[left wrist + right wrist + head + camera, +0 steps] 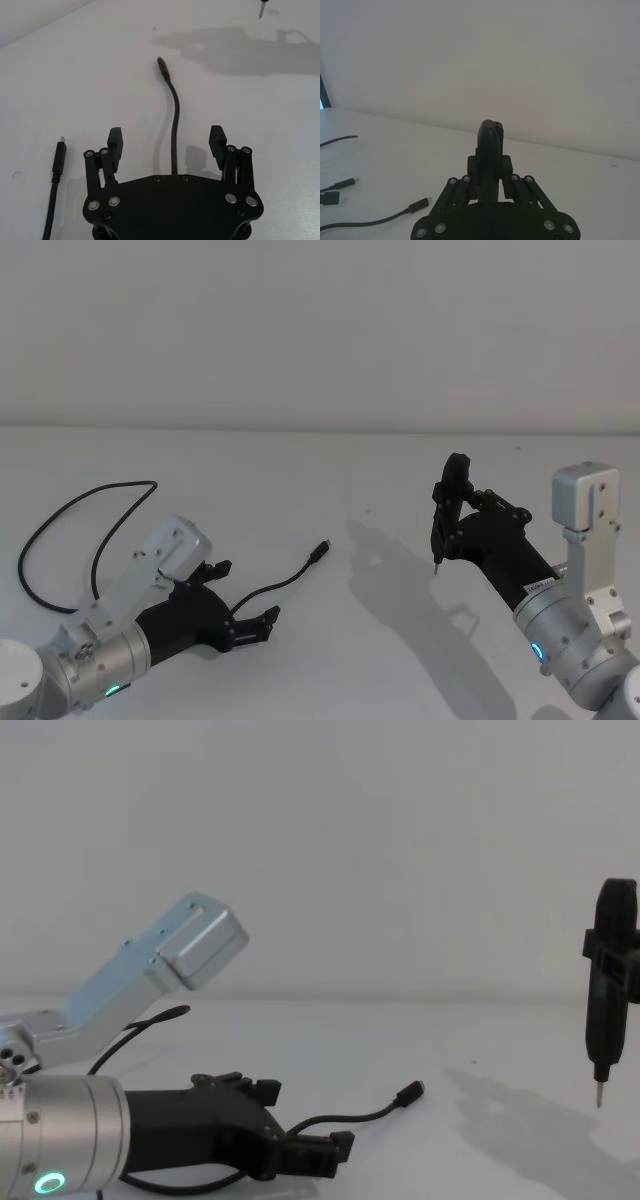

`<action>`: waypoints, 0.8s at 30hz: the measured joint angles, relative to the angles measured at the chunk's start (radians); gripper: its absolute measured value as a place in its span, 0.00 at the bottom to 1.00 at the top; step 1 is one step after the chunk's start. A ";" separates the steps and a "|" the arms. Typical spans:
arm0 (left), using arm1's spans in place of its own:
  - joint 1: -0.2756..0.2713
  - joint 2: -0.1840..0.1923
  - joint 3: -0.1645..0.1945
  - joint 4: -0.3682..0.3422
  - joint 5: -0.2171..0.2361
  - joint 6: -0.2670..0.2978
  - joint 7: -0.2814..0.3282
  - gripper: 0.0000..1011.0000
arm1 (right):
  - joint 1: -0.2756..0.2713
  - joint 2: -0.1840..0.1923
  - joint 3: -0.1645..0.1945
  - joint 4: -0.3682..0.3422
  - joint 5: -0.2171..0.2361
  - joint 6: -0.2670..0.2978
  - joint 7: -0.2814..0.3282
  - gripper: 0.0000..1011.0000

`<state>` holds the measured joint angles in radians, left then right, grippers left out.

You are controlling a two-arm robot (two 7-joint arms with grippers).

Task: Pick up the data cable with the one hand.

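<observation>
Part of the data cable (pixel 290 580) is hidden: in the head view its middle run disappears under the left arm, and only the wide loop lying on the table (pixel 300 465) to the far left and the short curved stretch ending in a small plug ahead of the arm can be seen. In the left wrist view the cable (pixel 174 115) slips out of sight beneath the gripper's black body, and a second plug end lies off to one side, its cord cut off by the picture's edge. Whether the lower finger touches the table is hard to make out in the chest view. The left gripper (pixel 248 592), the one with the green ring light, is stretched low and forward over the table, its jaws apart with the cable running between them and touching neither finger (pixel 115 140). The right gripper (pixel 450 515), with the blue ring light, is raised well off to the right, wrist tilted up, its jaws clamped on a thick black pen-shaped tool (pixel 610 990) that hangs upright, metal tip down, above the table and well apart from the cable.
</observation>
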<state>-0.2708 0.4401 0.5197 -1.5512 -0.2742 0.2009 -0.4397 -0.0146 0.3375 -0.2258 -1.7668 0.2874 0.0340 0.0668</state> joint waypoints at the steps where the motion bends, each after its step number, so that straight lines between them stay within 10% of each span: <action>1: 0.000 0.000 0.000 0.000 0.000 0.000 0.000 0.99 | 0.000 0.000 0.000 0.000 0.000 0.000 0.000 0.27; 24: 0.015 -0.006 -0.007 0.007 -0.053 -0.008 -0.033 0.99 | 0.000 0.000 0.000 0.000 0.000 0.000 0.000 0.27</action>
<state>-0.2554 0.4341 0.5132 -1.5445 -0.3275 0.1927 -0.4731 -0.0146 0.3375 -0.2259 -1.7668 0.2874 0.0340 0.0668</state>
